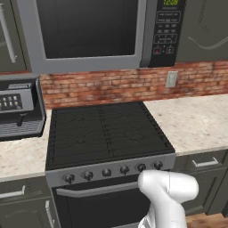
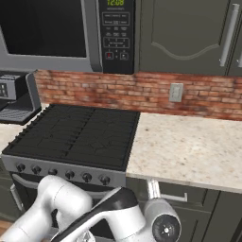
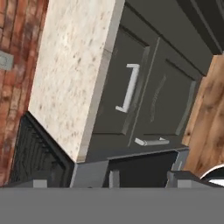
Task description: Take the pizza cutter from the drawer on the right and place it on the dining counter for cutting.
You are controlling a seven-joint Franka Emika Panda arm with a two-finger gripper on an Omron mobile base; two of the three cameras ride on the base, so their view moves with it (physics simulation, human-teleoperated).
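The pincer point(image 3: 109, 181) is wide open and holds nothing, near the shut drawer point(image 3: 127, 89) right of the stove point(image 1: 104, 133)

A kitchen: black stove point(image 1: 104, 133), microwave point(image 1: 89, 33), brick backsplash point(image 1: 120, 87), speckled worktop point(image 2: 189, 146).

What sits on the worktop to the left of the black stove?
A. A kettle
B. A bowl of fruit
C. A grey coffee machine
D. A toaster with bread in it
C. A grey coffee machine with a row of buttons stands on the beige worktop just left of the stove, against the brick wall.
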